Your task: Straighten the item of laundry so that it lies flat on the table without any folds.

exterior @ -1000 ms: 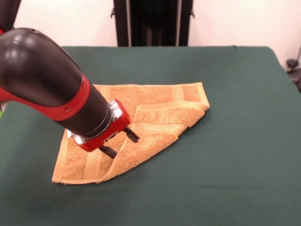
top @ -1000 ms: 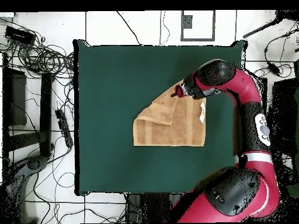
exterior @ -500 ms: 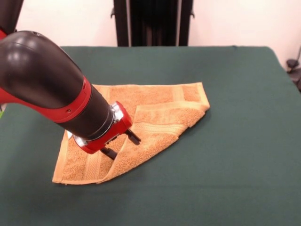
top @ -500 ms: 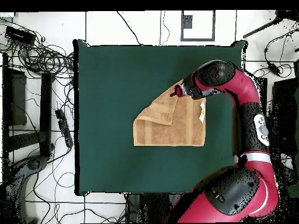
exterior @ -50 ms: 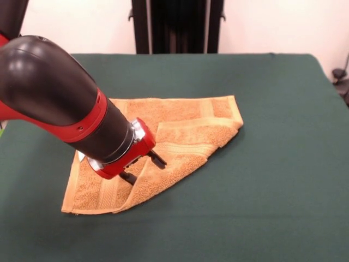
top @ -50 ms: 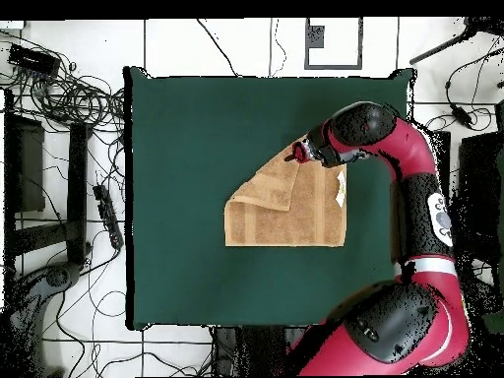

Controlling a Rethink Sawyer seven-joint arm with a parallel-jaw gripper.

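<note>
On the dark green cloth of the desk [exterior @ -50 ms: 272,180] lies a tan-orange terry towel [exterior @ -50 ms: 185,131], nubby in texture, with one corner folded diagonally over the rest so the outline is no longer square; a woven band runs along the folded flap. Its white care tag [top @ -50 ms: 341,193] shows at one edge in the overhead view. At the fold's ridge the red and black arm's gripper [exterior @ -50 ms: 143,167] has its two dark fingers spread, seemingly touching the towel on either side of that ridge.
</note>
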